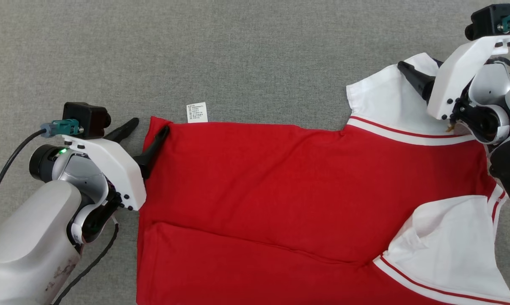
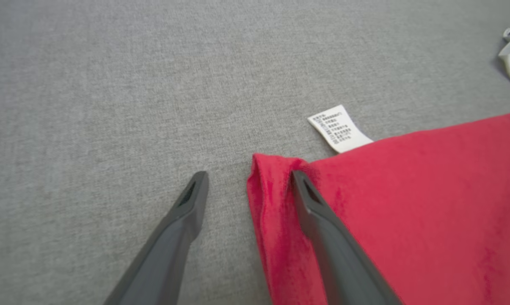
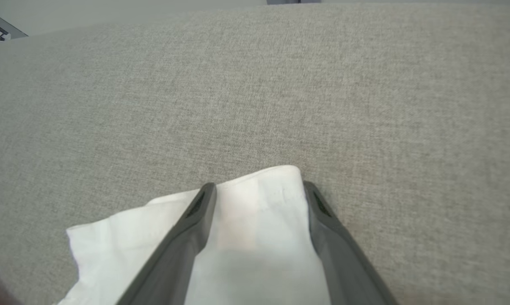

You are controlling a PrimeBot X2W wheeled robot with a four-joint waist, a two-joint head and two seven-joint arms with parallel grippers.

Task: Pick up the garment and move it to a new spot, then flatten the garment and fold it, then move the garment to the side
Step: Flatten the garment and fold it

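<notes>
Red garment (image 1: 280,190) with white sleeves laid out flat on grey tabletop (image 1: 238,51). Left pincer (image 2: 248,174) held wide open, hem corner straddled, nothing gripped. Right pincer (image 3: 259,187) spread wide too, white sleeve (image 3: 259,254) edge sat between fingers, not clamped.

The red garment (image 1: 280,190) lies flat on the grey surface (image 1: 238,51); the left pincer (image 1: 150,126), spread wide, straddles its corner, the right pincer (image 1: 409,74) at a white sleeve (image 1: 377,101).

Garment (image 1: 280,190) runs off the bottom edge; its label (image 1: 197,112) print is unreadable
</notes>
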